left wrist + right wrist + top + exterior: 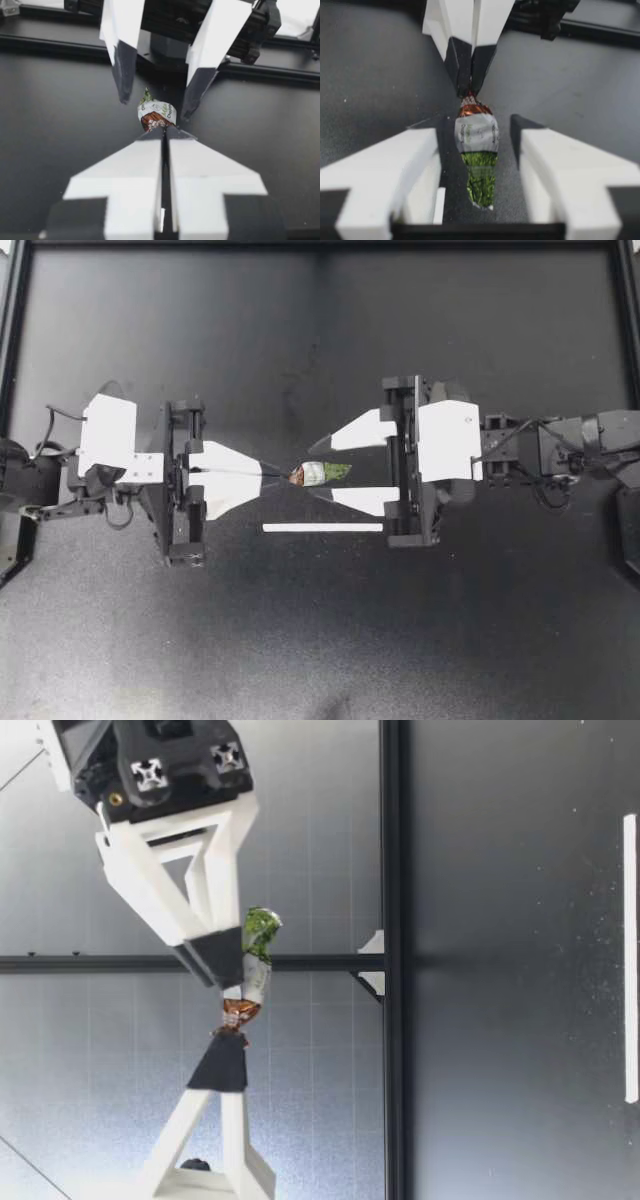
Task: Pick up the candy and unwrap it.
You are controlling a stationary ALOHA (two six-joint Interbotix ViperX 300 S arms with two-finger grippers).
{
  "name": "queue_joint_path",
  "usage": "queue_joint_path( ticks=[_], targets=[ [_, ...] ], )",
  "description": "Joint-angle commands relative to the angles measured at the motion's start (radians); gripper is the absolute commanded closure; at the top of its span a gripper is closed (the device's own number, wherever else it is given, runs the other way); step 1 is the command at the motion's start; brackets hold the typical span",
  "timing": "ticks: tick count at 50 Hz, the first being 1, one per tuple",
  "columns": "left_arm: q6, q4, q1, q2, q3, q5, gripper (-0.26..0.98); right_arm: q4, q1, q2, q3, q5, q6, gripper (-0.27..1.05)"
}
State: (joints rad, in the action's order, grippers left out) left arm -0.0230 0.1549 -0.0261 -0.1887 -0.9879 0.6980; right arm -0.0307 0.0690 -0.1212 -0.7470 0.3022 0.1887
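Gripped brown twisted end of green-and-white foil-wrapped candy [326,473] with clenched left pincer [283,476]; hung midair inside released right pincer [312,471].

A black counter [320,640] fills the top view, matte, flecked with pale dust and faint scuffs. One narrow white strip [322,528] lies flat on it near the middle, its length running from side to side. A dark raised frame [320,245] borders the counter along its far edge and both sides. From table height, a pale grey panelled wall [300,840] stands behind, crossed by an upright dark post [60,963] with a small white bracket [372,963] at its foot
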Motion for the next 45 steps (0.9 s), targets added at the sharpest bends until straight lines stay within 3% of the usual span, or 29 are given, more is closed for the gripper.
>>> queue_joint_path(
  ticks=[1, 23, 32, 45],
  targets=[
    [-0.002, -0.005, 0.000, -0.018, 0.020, 0.006, 0.91, -0.002, -0.005, -0.003, 0.026, -0.009, -0.003, 0.37],
    [0.002, -0.003, 0.002, -0.005, -0.006, 0.006, 0.91, 0.000, -0.015, -0.031, 0.040, -0.044, -0.005, 0.83],
    [0.014, 0.008, 0.002, -0.002, -0.015, 0.005, 0.91, 0.002, -0.035, -0.037, 0.038, -0.055, -0.021, 0.87],
    [0.014, 0.017, 0.003, 0.003, 0.005, 0.005, 0.91, -0.003, -0.049, -0.012, 0.046, -0.063, -0.017, 0.82]
  ],
)
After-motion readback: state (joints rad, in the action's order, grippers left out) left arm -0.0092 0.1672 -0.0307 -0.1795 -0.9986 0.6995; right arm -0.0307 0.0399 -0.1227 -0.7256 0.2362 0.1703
